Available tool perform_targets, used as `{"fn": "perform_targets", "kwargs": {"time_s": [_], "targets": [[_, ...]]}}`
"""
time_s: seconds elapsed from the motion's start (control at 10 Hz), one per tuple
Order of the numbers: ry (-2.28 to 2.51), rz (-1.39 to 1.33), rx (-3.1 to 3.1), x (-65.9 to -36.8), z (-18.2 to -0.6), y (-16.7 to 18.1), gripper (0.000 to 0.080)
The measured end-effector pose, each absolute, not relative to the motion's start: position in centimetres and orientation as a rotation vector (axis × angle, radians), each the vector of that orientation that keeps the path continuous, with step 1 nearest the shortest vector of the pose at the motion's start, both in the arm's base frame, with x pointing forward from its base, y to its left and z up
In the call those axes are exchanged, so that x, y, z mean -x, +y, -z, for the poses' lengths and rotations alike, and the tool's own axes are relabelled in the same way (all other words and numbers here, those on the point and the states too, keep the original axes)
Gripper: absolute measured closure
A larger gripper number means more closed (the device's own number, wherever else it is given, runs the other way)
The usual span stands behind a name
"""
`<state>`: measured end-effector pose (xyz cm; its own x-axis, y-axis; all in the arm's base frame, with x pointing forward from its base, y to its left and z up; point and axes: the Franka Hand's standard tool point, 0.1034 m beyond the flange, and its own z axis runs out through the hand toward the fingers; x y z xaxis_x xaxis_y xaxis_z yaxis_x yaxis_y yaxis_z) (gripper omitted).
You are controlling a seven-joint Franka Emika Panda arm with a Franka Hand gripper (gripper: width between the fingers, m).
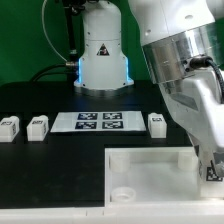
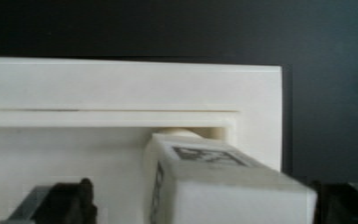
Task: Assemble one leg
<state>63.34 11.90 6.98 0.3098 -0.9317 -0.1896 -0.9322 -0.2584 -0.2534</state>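
In the wrist view one leg point(image 2: 226, 180), a white block with a marker tag on it, stands between my fingers. Its far end sits at the corner socket point(image 2: 190, 130) of the white panel point(image 2: 87, 100). My gripper point(image 2: 202, 208) is around the leg. The left finger point(image 2: 64, 203) stands apart from it with a strip of panel showing between. The right finger is hard to separate from the dark table. In the exterior view my gripper point(image 1: 210, 168) is low over the panel's point(image 1: 150, 170) right corner, and the leg's tag point(image 1: 212, 172) shows there.
Three more legs lie on the black table: two at the exterior view's left point(image 1: 10, 125) point(image 1: 38, 125) and one right of the marker board point(image 1: 157, 123). The marker board point(image 1: 100, 120) lies behind the panel. The robot base point(image 1: 103, 55) stands at the back.
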Motion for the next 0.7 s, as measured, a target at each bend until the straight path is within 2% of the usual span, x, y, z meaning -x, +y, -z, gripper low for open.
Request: {"fn": "perform_targets", "kwargs": {"time_s": [0.2,0.5,0.7], "targets": [[1.199,0.036,2.610,-63.4,-7.4,12.7,0.0159],[0.783,0.093,2.783,-63.4,-7.4,12.4,0.0151],[0.308,0.176,2.942,-64.1,-7.7,11.5,0.0151]]}}
